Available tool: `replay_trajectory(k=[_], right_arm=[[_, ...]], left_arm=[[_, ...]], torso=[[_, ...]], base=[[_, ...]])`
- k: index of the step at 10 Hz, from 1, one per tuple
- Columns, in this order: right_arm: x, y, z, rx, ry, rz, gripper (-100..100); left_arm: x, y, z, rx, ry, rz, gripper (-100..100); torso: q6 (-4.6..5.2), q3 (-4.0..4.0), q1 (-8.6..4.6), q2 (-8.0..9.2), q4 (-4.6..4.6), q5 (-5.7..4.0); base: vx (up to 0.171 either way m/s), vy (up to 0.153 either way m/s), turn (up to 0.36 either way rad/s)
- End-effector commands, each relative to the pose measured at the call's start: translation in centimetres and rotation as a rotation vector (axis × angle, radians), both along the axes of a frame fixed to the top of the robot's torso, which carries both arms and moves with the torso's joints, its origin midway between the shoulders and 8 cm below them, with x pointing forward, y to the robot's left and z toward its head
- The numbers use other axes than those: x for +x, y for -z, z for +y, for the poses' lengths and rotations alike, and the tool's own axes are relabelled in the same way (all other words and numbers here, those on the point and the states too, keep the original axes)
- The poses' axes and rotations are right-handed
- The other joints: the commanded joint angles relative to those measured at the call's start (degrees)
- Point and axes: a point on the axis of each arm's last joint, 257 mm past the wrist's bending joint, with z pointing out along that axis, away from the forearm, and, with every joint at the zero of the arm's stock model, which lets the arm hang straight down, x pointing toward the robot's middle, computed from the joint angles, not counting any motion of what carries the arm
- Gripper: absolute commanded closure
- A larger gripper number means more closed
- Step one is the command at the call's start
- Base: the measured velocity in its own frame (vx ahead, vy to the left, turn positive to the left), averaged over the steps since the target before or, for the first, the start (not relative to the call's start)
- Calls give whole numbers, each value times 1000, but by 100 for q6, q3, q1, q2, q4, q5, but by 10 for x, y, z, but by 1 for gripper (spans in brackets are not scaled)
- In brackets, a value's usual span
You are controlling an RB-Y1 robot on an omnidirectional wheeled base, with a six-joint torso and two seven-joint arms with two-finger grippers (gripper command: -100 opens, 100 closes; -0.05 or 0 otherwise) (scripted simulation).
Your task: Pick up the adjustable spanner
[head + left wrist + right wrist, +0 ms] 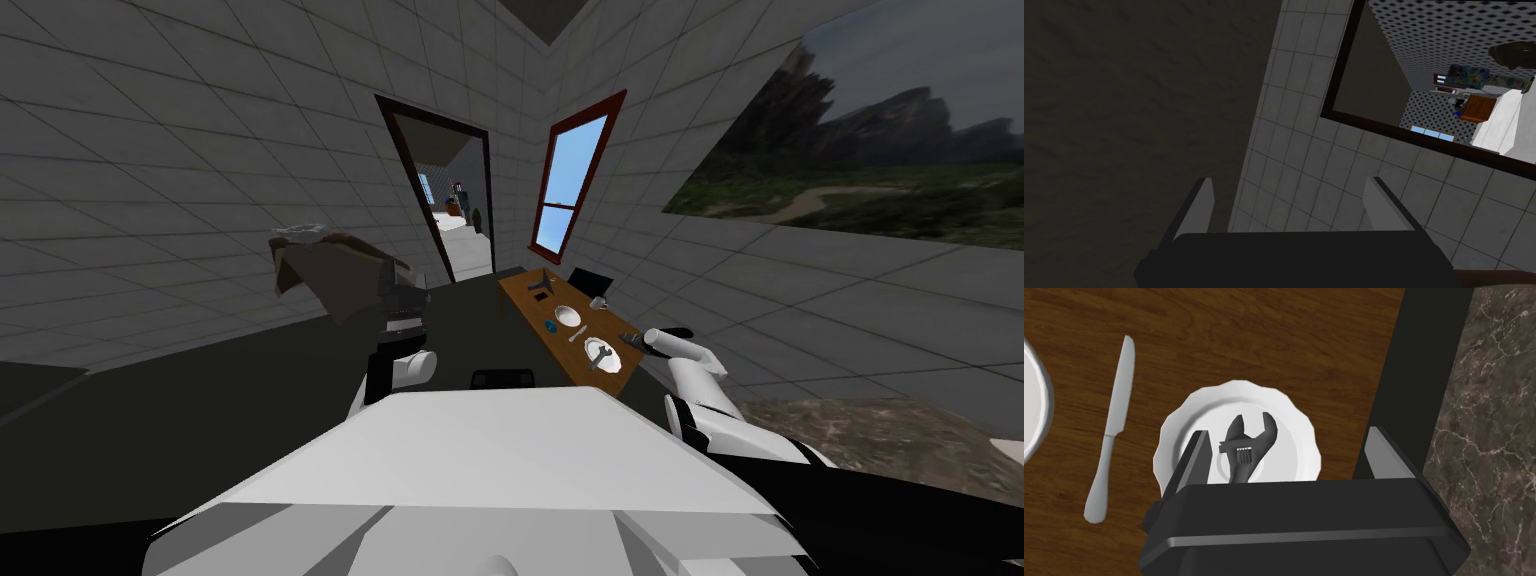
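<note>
- Right gripper (1286,433) hangs over a white plate (1174,418), fingers spread wide, holding nothing.
- Adjustable spanner (1249,443) lies flat in that plate on the brown table (1224,338), close beside one finger.
- Best next, I judge: shift sideways until the shank is centred, then lower and close without hitting the plate's rim.
- Spanner is dark grey, open head pointing away, with a ribbed wheel.
- Left gripper (1289,182) is open and empty.
</note>
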Motion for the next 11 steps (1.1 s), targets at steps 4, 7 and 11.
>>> replay_trajectory(k=[4, 7, 11], right_arm=[[-25, 31, 13, 134, 135, 33, -100], [-47, 54, 25, 210, 210, 72, -100], [-75, 87, 54, 327, 313, 127, -100]], left_arm=[[0, 0, 0, 0, 0, 0, 0], [0, 0, 0, 0, 0, 0, 0], [0, 0, 0, 0, 0, 0, 0]], torso=[[-2, -1, -1, -2, 0, 0], [1, 0, 0, -1, 0, 0], [0, -1, -7, -2, -1, -2]], base=[[4, -21, 104], [2, -27, 85], [9, -40, 112]])
